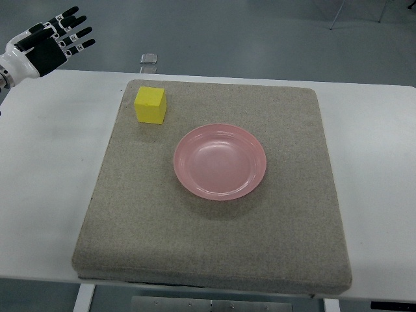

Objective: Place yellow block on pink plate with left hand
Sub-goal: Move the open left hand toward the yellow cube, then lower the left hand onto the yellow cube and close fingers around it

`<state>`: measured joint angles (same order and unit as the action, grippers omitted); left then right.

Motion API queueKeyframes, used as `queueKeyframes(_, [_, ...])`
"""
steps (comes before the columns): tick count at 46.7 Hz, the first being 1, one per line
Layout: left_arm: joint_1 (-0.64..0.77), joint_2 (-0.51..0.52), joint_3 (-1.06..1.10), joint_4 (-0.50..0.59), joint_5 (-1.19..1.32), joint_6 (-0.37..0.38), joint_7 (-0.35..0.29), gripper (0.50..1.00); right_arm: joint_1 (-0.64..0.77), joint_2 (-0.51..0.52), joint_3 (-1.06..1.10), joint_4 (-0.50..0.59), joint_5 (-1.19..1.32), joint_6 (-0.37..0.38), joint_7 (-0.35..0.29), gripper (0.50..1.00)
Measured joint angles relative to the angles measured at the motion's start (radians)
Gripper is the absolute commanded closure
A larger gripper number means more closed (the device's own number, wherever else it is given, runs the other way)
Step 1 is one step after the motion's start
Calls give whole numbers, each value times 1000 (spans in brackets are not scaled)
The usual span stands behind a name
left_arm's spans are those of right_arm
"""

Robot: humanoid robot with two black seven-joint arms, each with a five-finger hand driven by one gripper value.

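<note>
A yellow block (150,104) sits on the grey mat (214,247) near its far left corner. A pink plate (220,161) lies empty in the middle of the mat, to the right of and nearer than the block. My left hand (51,42) is at the top left, beyond the table's far edge, with its fingers spread and holding nothing. It is well to the left of and farther away than the block. My right hand does not show.
The mat lies on a white table (45,169). A small grey square object (149,58) lies on the floor just beyond the table's far edge. Chair or stand legs (338,16) show at the top right.
</note>
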<state>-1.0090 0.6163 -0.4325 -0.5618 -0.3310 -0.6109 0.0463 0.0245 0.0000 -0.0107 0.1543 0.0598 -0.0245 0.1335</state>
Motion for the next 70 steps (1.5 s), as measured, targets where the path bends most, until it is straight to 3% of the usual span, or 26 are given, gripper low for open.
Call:
queueKeyframes(10, [-48, 0, 6, -6, 396, 0, -123, 504, 0, 0, 0, 0, 0, 0, 0, 576])
queueKeyframes(20, [-90, -1, 8, -37, 798, 0, -192, 504, 0, 0, 0, 0, 0, 0, 0, 576])
queueKeyframes(25, [-104, -3, 9, -87, 975, 16, -199, 504, 0, 0, 0, 0, 0, 0, 0, 576])
queueKeyframes(31, [-116, -30, 13, -117, 1173, 109, -199, 504, 0, 0, 0, 1, 0, 0, 0, 576])
queueKeyframes(36, [-122, -76, 20, -113, 1284, 157, -199, 504, 0, 0, 0, 0, 0, 0, 0, 576])
queueKeyframes(50, [-155, -183, 75, -78, 1541, 181, -198, 506, 0, 0, 0, 1, 0, 0, 0, 576])
queueKeyframes(56, [-155, -220, 76, -63, 1663, 273, -197, 506, 0, 0, 0, 0, 0, 0, 0, 576])
queueKeyframes(60, [-155, -236, 86, -60, 1697, 314, -197, 506, 0, 0, 0, 1, 0, 0, 0, 576])
queueKeyframes(70, [-157, -266, 201, -34, 1702, 331, -197, 506, 0, 0, 0, 1, 0, 0, 0, 576])
